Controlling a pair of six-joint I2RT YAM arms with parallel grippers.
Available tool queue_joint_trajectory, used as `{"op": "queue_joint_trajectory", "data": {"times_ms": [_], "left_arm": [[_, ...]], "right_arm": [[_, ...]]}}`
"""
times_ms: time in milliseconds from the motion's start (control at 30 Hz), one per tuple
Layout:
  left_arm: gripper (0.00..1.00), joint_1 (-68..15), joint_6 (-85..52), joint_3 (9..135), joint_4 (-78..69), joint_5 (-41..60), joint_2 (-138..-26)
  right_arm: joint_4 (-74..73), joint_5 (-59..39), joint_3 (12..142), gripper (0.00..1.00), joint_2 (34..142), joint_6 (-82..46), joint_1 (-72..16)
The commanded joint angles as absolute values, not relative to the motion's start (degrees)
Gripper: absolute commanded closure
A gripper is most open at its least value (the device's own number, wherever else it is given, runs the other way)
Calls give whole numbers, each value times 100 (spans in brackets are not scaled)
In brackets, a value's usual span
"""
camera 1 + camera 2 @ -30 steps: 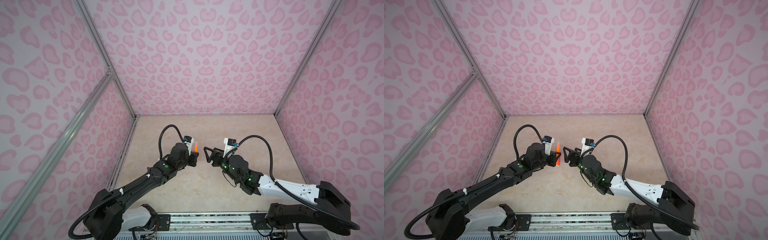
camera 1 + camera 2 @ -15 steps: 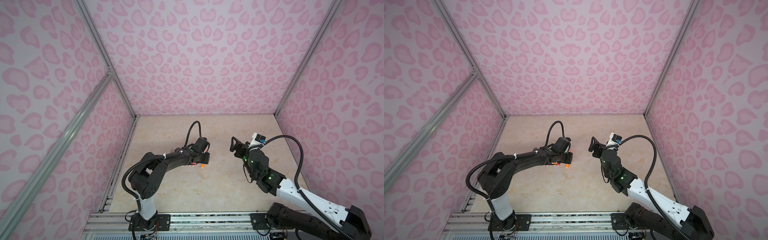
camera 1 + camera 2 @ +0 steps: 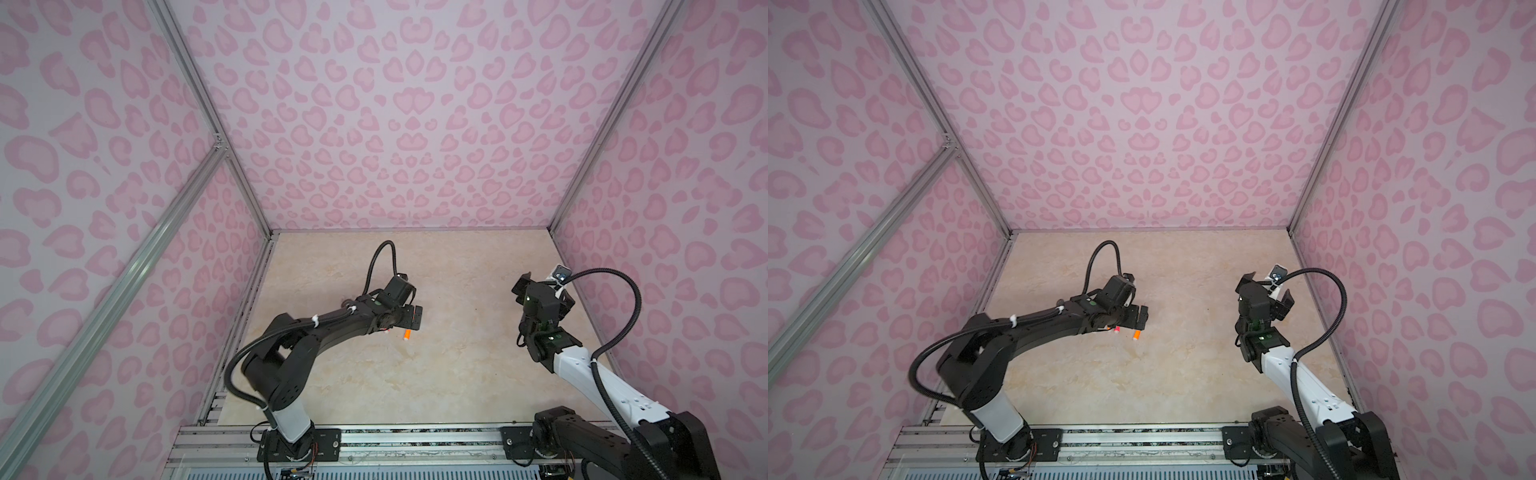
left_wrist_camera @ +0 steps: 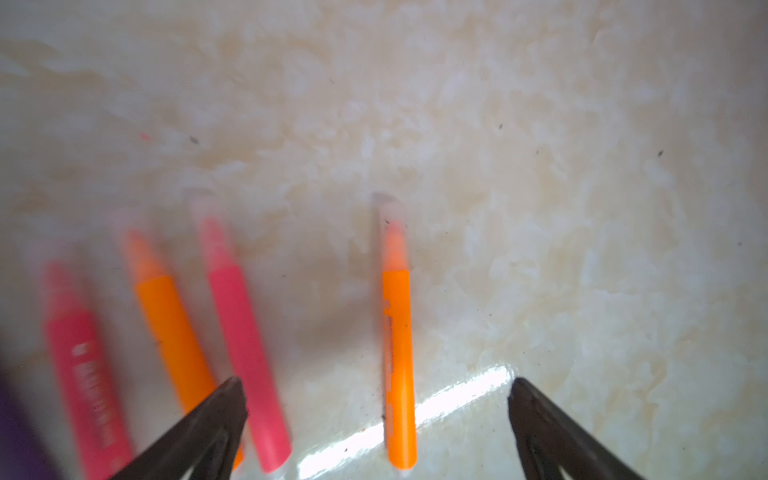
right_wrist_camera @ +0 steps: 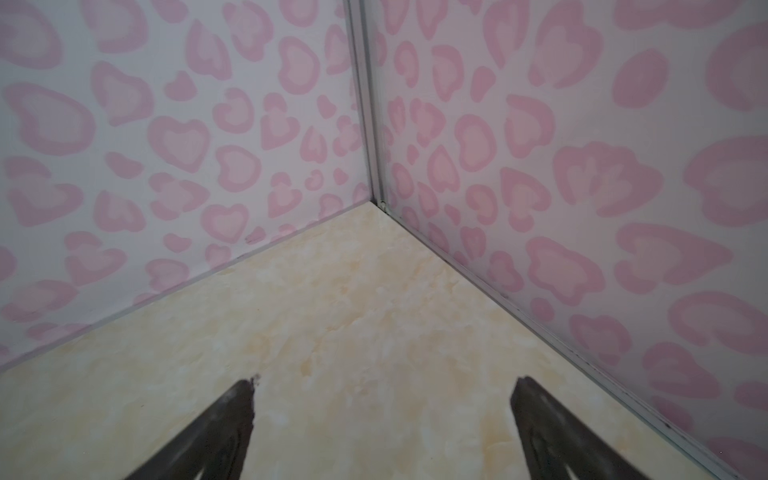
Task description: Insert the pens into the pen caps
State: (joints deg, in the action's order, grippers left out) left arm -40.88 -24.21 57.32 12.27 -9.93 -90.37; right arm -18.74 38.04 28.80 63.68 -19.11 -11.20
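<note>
An orange pen point(image 4: 398, 353) lies flat on the beige table with a clear pen cap point(image 4: 392, 224) over its tip. My left gripper point(image 4: 376, 386) hangs open just above it, one jaw on each side and neither touching. Beside it lie several more pens, blurred: a pink-red one point(image 4: 245, 353), an orange one point(image 4: 174, 345), another pink-red one point(image 4: 83, 374) and a purple edge point(image 4: 16, 436). Their tips look capped. In both top views the orange pen point(image 3: 406, 335) point(image 3: 1136, 335) shows below the left gripper point(image 3: 409, 318). My right gripper point(image 3: 542, 291) point(image 5: 382, 386) is open and empty near the right wall.
Pink patterned walls close in the table point(image 3: 436, 374) on three sides. The right wrist view faces the back right corner post point(image 5: 370, 124). A metal rail point(image 3: 415, 436) with both arm bases runs along the front edge.
My left gripper carried the orange pen down from the middle to the table and opened, leaving it beside the other pens. My right arm swung away to the right wall.
</note>
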Motion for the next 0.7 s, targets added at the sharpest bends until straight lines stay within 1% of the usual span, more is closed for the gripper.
{"op": "queue_joint_trajectory", "data": {"times_ms": [0,67,100,133,167,233,300,367,433,467,500,533,567,600,667], "left_arm": [[3,-3868,-2321,4807,193,-3215,-7671],[3,-3518,-2201,3993,-373,-4327,-6848],[3,-3276,-1986,3648,-763,-4568,-6607],[3,-2976,-1615,3331,-1134,-4660,-6439],[3,-2680,-1442,3154,-1242,-4781,-6361],[3,-2183,-1321,2776,-1442,-4981,-6290],[3,-1793,-1022,2175,-2327,-4884,-6219],[3,-1420,-570,1367,-3792,-4282,-6203],[3,-1089,-402,944,-4897,-3653,-6318],[3,-902,-390,864,-5170,-3254,-6428],[4,-770,-361,905,-5352,-3036,-6589],[4,-689,-347,926,-5650,-2940,-6791],[4,-643,-287,978,-5923,-2762,-7035],[3,-553,-244,1062,-6124,-2424,-7334],[3,-318,-253,1500,-6142,-1684,-8193]], "right_arm": [[-2349,3632,2601,3,6637,-1342,-997],[-2936,3773,2319,3,7037,-1036,-958],[-3099,3917,2283,3,7286,-1055,-958],[-3107,3944,2312,3,7561,-1146,-958],[-3303,3782,2340,6,7799,-1010,-991],[-3320,3674,2507,8,7967,-537,-1356],[-4118,3543,2327,8,8140,-1,-1620],[-4302,3409,2356,7,8259,308,-1738],[-4371,3336,2436,7,8424,584,-1707],[-4712,3216,2356,7,8506,821,-1687],[-5384,3062,2158,4,8635,977,-1626],[-6088,3335,1990,3,8835,955,-1612],[-6449,3587,1905,2,8982,871,-1545],[-6202,3485,1928,1,8903,524,-1303],[-5056,2075,2100,1,8604,-158,-605]]}}
